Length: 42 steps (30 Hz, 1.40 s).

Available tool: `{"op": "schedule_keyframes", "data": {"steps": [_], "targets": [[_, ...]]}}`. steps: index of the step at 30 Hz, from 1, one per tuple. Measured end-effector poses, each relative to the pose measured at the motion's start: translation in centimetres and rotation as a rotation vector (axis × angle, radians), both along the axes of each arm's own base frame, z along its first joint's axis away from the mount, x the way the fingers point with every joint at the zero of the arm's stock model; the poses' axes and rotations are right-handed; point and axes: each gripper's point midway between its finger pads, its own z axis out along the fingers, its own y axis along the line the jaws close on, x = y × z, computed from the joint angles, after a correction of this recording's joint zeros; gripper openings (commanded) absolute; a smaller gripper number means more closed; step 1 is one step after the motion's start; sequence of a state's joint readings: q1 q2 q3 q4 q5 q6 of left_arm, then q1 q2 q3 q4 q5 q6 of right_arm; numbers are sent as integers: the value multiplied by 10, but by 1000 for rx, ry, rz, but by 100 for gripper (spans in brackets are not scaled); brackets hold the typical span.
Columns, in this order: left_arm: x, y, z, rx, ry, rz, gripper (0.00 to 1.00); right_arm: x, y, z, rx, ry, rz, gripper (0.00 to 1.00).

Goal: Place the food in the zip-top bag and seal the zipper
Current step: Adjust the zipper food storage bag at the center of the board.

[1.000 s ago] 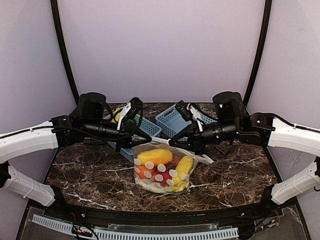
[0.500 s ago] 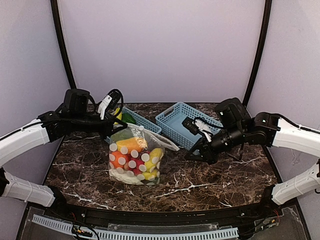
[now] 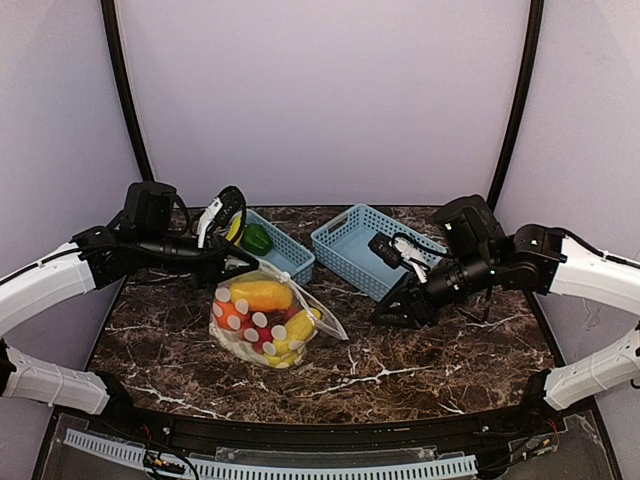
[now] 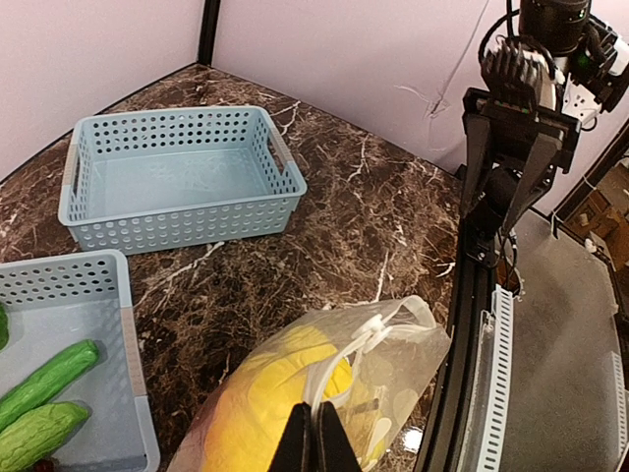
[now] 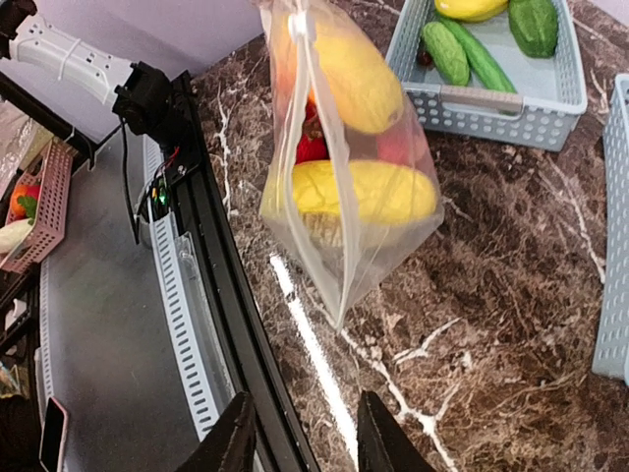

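The left fingers (image 4: 297, 444) were clamped shut on the zip-top bag (image 4: 413, 344) mouth, the food (image 4: 263, 393) partly cut off and blurred behind plastic; the right fingers (image 5: 232, 439) stood apart, empty.

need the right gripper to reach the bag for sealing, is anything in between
Nothing visible. Only bare marble table lies between the open right gripper and the zip-top bag, which the shut left gripper holds by its top edge. The empty blue basket sits farther back, off that line.
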<state>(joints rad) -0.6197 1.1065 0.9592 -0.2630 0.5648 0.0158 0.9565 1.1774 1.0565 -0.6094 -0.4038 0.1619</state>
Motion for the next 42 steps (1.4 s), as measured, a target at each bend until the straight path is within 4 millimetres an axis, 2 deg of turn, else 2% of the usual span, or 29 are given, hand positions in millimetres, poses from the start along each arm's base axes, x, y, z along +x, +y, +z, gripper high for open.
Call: {"op": "schedule_keyframes", "data": {"steps": [5, 8, 12, 16, 21, 24, 26, 27, 30, 32, 34, 36, 38, 42], "targets": [[-7, -6, -3, -14, 33, -55, 1, 9, 16, 21, 104, -52, -13, 56], [-7, -6, -3, -15, 34, -56, 1, 7, 23, 22, 132, -61, -6, 63], [-7, -5, -3, -11, 36, -54, 1, 0, 34, 2, 115, -48, 21, 67], [-7, -5, -4, -6, 36, -49, 1, -5, 39, -35, 59, -15, 29, 68], [-7, -4, -5, 0, 42, -47, 1, 0, 38, -63, 9, -19, 1, 67], [-7, -4, -5, 2, 42, -45, 1, 7, 40, -67, 1, -43, -21, 61], [-7, -3, -5, 5, 43, -43, 1, 11, 43, -68, 4, -61, -24, 51], [-7, -3, -5, 5, 42, -42, 1, 13, 44, -68, 6, -67, -26, 44], [-6, -3, -3, 5, 36, -39, 1, 15, 47, -73, 0, -78, -23, 12], [-5, -3, -3, 10, 32, -35, 1, 16, 48, -76, -9, -83, -17, 0], [-4, -1, -5, 22, 29, -28, 1, 16, 47, -74, -23, -83, -15, 0], [-3, 1, -6, 37, 22, -22, 1, 16, 47, -63, -29, -87, -11, 0], [-3, 3, -7, 57, 17, -15, 1, 15, 46, -44, -11, -100, -4, 0], [-2, 6, -4, 79, -11, -14, 1, 5, 43, 13, 70, -128, 32, 0]]}}
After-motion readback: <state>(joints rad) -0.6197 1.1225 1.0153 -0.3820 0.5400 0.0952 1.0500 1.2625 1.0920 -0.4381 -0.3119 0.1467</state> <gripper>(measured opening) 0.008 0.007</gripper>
